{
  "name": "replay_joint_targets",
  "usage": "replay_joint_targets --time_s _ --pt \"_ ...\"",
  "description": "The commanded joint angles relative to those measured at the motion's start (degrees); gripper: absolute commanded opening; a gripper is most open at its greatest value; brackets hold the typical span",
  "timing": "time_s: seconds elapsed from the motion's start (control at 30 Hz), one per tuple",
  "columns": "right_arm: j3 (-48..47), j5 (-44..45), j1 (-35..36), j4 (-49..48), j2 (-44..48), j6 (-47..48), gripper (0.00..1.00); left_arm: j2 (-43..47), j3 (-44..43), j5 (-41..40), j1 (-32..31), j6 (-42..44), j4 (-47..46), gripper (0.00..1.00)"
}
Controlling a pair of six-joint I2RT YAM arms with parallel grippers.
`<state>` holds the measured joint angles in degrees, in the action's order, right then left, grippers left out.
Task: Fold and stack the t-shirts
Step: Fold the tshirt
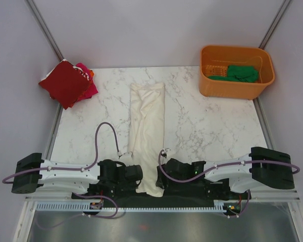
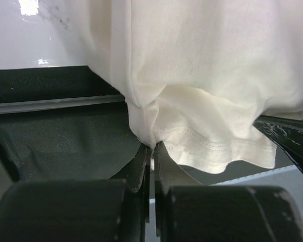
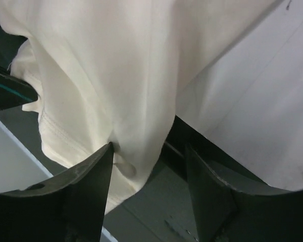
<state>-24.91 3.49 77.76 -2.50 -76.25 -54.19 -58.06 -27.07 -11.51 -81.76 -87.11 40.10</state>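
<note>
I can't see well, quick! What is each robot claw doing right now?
Left gripper: closed, pinching the hem of the cream t-shirt.
Right gripper: open, holding nothing.

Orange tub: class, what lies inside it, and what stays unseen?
A crumpled green t-shirt fills the right of the orange tub; its ribbed floor shows at the left. Anything beneath the cloth is covered.

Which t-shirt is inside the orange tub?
The green t-shirt, bunched in the orange tub. The cream t-shirt lies stretched out; the dark red t-shirt and pink t-shirt sit far left.
</note>
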Motion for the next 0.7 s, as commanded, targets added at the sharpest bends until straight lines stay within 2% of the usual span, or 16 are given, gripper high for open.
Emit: replay_joint_targets --time_s 0.0,0.07,0.1,0.2,0.27,0.37,0.4,0.5,0.53,0.67 --pt "-1.46 -9.29 6.17 -6.11 -2.85 -7.85 0.65 1.89 -1.5 -2.82 0.11 0.98 -0.72 0.02" --pt "-2.33 -7.89 7.32 -5.94 -2.68 -8.38 0.68 2.51 -1.32 -2.64 0.19 1.07 -0.46 0.02" --pt "-2.6 -6.75 8.28 -5.06 -1.89 -8.99 0.73 3.04 -1.23 -2.56 0.19 0.98 -0.28 0.02" --pt "-3.66 -5.07 9.51 -3.3 -0.14 -9.61 0.74 3.57 -1.14 -2.38 0.19 0.98 -0.02 0.02" --pt "-3.05 -4.46 9.7 -3.82 1.1 -10.23 0.67 3.48 -1.32 -2.2 0.11 1.07 0.07 0.02" --pt "-2.08 -4.45 10.13 -5.32 1.01 -11.19 0.44 3.13 -2.1 -2.03 0.1 1.5 0.16 0.02" --pt "-2.08 -4.19 10.48 -5.32 1.01 -11.46 0.3 3.13 -2.37 -1.94 0.11 1.77 0.33 0.02" --pt "-2.16 -3.84 11.45 -5.23 1.71 -11.72 0.13 3.48 -3.34 -1.85 0.02 2.12 1.03 0.02" --pt "-2.25 -3.84 11.54 -5.14 2.15 -11.64 0.01 3.48 -3.51 -1.76 -0.16 2.29 1.3 0.02" --pt "-3.92 -2.61 12.68 -2.17 3.38 -11.29 0.0 3.31 -6.84 -0.19 -0.86 3.61 3.75 0.02"
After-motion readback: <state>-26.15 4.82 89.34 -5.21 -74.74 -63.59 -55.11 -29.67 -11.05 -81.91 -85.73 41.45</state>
